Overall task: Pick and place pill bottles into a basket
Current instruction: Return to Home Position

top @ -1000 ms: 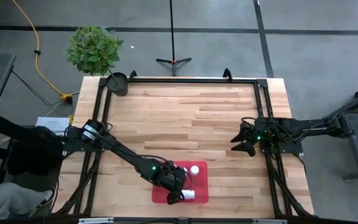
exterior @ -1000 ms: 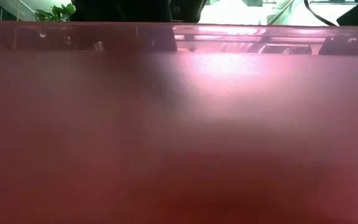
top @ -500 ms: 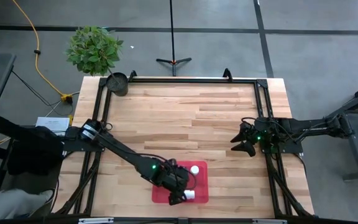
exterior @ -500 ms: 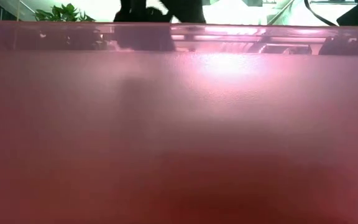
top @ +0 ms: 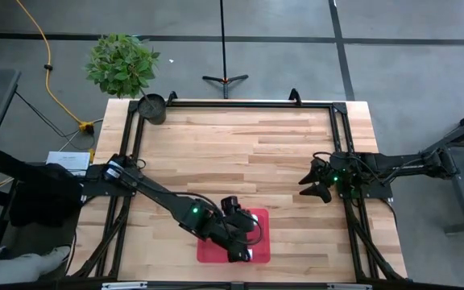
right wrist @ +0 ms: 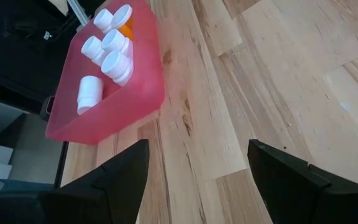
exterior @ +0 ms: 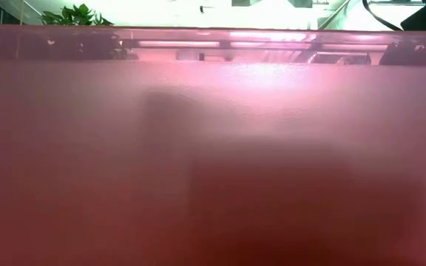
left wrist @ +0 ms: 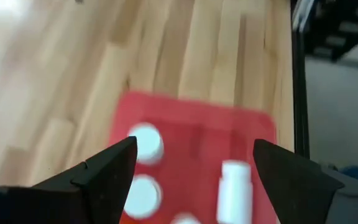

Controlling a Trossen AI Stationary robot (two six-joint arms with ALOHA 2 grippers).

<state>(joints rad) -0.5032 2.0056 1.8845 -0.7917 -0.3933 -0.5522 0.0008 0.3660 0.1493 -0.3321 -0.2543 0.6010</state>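
Pale wood planking covers the table [top: 240,145], framed by a black rail [top: 240,103]. A leafy plant [top: 122,63] and a small dark pot [top: 152,107] sit at one far corner, well apart from my work. At the table edge opposite the pot sits the basket [right wrist: 120,115], a shallow red tray. All six pill bottles [right wrist: 112,40] I can count are inside it, packed close together. Among them are an orange-bodied bottle [right wrist: 127,28] and a toppled bottle [right wrist: 89,90] lying on its side.

My left gripper [left wrist: 194,149] hovers above the tray, fingers spread wide with nothing between them. My right gripper [right wrist: 197,148] waits by the rail on the right side, less widely open and empty.

These bottles look light, rigid and smooth, so I expect them to roll or slip. The surest hold would be across the body just under the cap. The tray itself looks light enough to slide if nudged. I see no bottle left on the wood, so I judge the placing done. Only the tray, the upright caps and the toppled bottle lie beneath my left fingers. I should lift clear before swinging away.
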